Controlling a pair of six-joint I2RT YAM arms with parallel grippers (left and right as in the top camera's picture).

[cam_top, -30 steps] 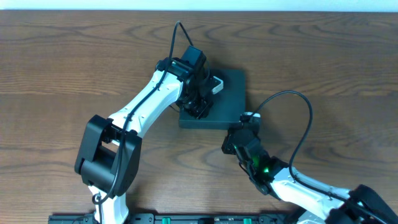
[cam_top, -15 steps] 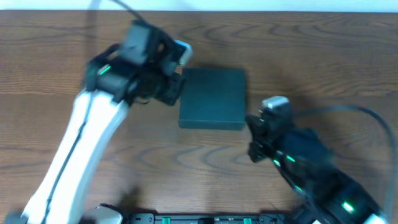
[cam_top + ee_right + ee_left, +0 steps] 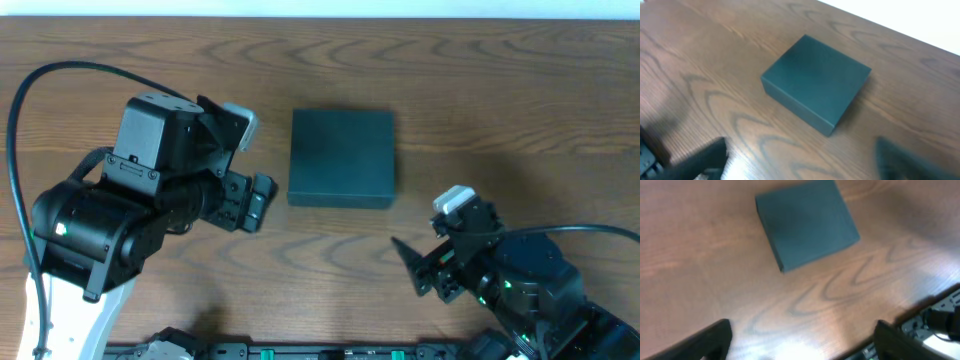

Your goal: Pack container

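Note:
The container is a dark teal-grey square box lying shut and flat on the wooden table, with nothing on top of it. My left gripper hovers to its left, apart from it, jaws wide open and empty. My right gripper hangs in front of the box and to its right, also open and empty. In the left wrist view the container lies far ahead, beyond the spread fingers. From the right wrist the container appears whole, well beyond the blurred fingers.
A black rail with green lights runs along the near table edge. A black cable loops over the left arm's bulky body. The right arm's body fills the near right corner.
Both arms have pulled back from the container, the left one off its top to the left, the right one toward the near edge. Both grippers went from shut to wide open.

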